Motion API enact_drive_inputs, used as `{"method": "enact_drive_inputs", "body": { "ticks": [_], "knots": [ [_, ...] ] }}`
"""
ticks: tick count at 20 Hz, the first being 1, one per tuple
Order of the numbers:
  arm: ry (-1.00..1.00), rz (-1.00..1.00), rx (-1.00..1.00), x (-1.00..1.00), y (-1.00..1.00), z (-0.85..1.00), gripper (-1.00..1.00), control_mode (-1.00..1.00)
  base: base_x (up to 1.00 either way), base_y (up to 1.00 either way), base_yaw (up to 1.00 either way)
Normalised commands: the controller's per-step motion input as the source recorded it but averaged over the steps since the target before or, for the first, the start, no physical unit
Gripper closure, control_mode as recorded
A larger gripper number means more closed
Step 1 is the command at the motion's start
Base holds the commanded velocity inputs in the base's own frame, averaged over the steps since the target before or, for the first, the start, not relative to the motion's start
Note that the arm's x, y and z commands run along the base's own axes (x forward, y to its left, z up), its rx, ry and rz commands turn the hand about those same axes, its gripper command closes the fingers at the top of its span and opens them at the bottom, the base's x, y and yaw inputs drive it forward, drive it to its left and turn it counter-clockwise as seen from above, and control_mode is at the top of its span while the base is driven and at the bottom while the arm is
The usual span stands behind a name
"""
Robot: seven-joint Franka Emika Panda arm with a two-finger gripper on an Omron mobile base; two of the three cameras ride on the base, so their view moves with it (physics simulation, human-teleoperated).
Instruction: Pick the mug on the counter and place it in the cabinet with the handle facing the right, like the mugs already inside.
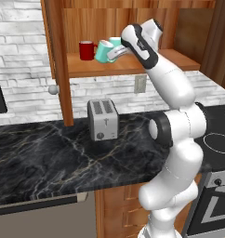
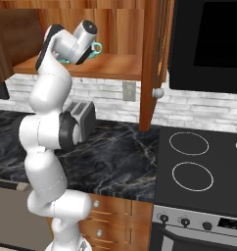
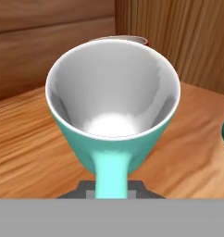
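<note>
You are holding the teal mug (image 3: pixel 113 111) in the pincer (image 3: pixel 111 190), which is closing on its teal handle (image 3: pixel 111 173) at the bottom centre of the hand view, the white-lined mouth tipping toward the camera. In the upper centre of the left base view the mug (image 1: pixel 104 50) is sitting tilted over the cabinet shelf (image 1: pixel 133 65), just beside the dark red mug (image 1: pixel 86 49), with a second teal mug (image 1: pixel 115 42) partly hidden behind the arm. The black marble table (image 1: pixel 49 153) and the toaster (image 1: pixel 102 119) are lying well below. To do this step well, you should be righting the mug until its base is flat over the plank, turning the wrist so the handle is pointing right like its neighbours, and keeping clear of the red mug while lowering. Release only once the base is resting; tilted, it is likely to topple.
</note>
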Motion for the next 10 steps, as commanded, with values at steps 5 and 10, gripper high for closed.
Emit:
{"method": "enact_drive_inputs", "body": {
  "ticks": [5,10],
  "knots": [
    [0.00,0.14,0.00,0.14,0.00,0.00,1.00,-1.00,0.00,0.00,0.00],
    [0.00,0.05,0.00,0.02,0.02,0.00,-1.00,-1.00,0.00,0.00,0.00]
  ]
}}
